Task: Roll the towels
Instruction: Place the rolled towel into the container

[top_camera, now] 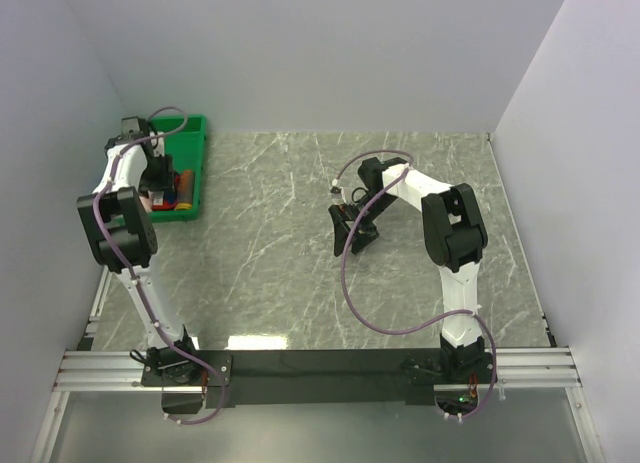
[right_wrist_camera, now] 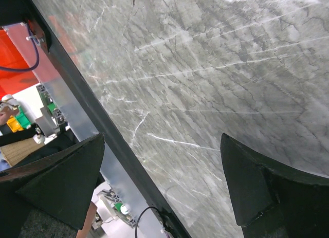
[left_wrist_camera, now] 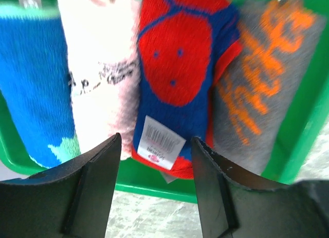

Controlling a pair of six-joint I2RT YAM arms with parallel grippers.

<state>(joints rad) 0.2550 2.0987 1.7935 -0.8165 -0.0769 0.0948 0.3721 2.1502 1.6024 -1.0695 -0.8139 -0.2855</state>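
Note:
Several towels lie side by side in the green tray (left_wrist_camera: 298, 130): a blue one (left_wrist_camera: 28, 89), a pale pink one (left_wrist_camera: 100, 68), a red-and-blue patterned one (left_wrist_camera: 177, 68) with a white label, and a grey one with orange lettering (left_wrist_camera: 262, 84). My left gripper (left_wrist_camera: 154, 181) is open and empty, its jaws over the near end of the red-and-blue towel, inside the tray's rim. In the top view the left gripper (top_camera: 160, 178) hangs over the tray (top_camera: 195, 133). My right gripper (top_camera: 352, 233) is open and empty above bare tabletop; it also shows in the right wrist view (right_wrist_camera: 162, 181).
The grey marble table (top_camera: 300, 243) spreads between the arms. The tray stands at the far left against the left wall. White walls close in the back and both sides. A black rail (top_camera: 320, 363) runs along the near edge.

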